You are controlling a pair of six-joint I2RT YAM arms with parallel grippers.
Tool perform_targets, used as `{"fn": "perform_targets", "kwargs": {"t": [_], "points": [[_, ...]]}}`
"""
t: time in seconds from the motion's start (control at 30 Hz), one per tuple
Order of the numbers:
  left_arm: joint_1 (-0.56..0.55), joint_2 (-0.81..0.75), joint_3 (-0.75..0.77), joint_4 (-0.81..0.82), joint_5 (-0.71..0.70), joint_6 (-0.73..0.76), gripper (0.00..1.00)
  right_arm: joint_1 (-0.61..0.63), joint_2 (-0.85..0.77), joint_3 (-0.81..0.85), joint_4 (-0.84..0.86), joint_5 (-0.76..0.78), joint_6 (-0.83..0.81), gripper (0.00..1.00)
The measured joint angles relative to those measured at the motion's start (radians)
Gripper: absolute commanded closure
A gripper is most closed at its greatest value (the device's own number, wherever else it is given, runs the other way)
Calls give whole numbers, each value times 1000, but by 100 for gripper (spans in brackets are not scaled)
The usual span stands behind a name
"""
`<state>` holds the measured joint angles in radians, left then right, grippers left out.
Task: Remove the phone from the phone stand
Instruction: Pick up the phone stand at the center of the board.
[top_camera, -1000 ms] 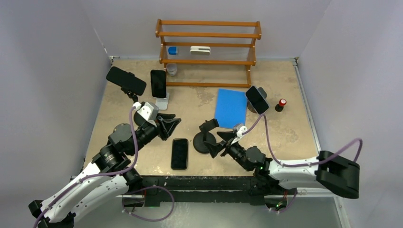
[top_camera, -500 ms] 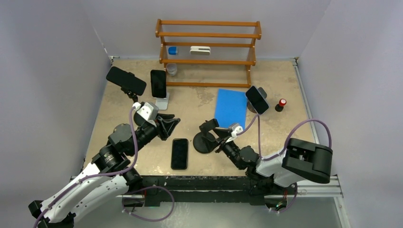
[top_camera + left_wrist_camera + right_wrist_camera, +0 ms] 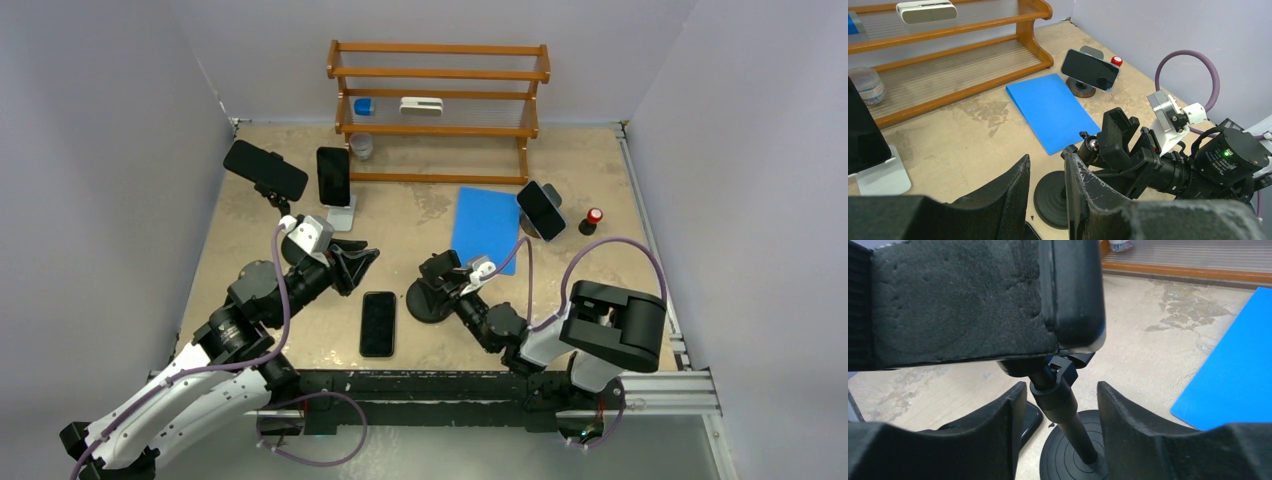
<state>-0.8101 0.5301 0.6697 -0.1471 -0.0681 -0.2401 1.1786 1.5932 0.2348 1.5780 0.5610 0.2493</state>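
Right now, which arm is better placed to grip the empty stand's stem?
Right. The right gripper straddles the stem of the empty stand, jaws apart; the left gripper hangs beside it.

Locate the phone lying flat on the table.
Top view, left of centre: the flat phone lies on the table near its front edge, just left of the black stand.

The phone, a black slab with a dark screen, is lying flat and face up on the tabletop, its long side pointing away from the near edge. The phone stand is standing just right of it on a round black base. Its thin stem is leaning up to a padded black cradle, which is sitting empty.
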Motion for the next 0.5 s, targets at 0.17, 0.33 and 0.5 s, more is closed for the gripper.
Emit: {"fn": "perform_targets", "kwargs": {"t": [0.17,0.33,0.5], "points": [[0,0,0,0,0,0,71,0,27,15,2,14,-8,58],[0,0,0,0,1,0,71,0,43,36,3,29,-18,68],[0,0,0,0,4,0,71,0,44,48,-1,45,-63,90]]}}
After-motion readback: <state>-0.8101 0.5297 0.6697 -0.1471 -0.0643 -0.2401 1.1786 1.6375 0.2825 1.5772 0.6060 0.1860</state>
